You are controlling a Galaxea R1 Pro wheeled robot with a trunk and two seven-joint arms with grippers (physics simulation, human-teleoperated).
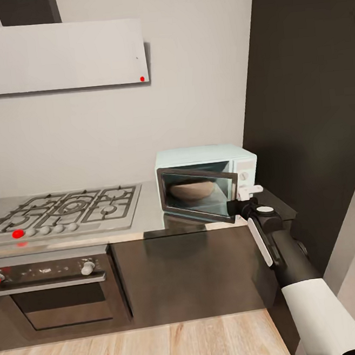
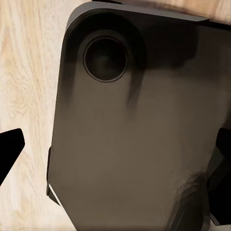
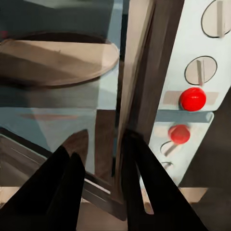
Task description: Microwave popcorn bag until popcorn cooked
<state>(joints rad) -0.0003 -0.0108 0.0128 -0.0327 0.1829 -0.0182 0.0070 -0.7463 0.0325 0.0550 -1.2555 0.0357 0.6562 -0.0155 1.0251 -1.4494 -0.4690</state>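
Observation:
The mint-blue microwave (image 1: 240, 159) stands on the steel countertop (image 1: 149, 217) beside the wall. Its dark glass door (image 1: 198, 194) is partly ajar, the free edge swung toward me. Through the glass shows a tan-brown round plate (image 1: 189, 190), the microwave's turntable (image 3: 57, 57); no popcorn is visible. My right gripper (image 1: 249, 192) is at the door's free edge, open, its dark fingers (image 3: 62, 187) on either side of that edge (image 3: 137, 86). White knobs (image 3: 201, 71) and a red dot (image 3: 192, 98) are right beside it. My left gripper (image 2: 115, 163) hangs open over my dark base.
A gas hob (image 1: 66, 210) lies left of the microwave, with a dark oven (image 1: 53, 298) below and a flat white hood (image 1: 57, 56) above. A tall dark cabinet (image 1: 311, 105) rises close on the right. Light wood floor (image 1: 134, 350) runs along the cabinet fronts.

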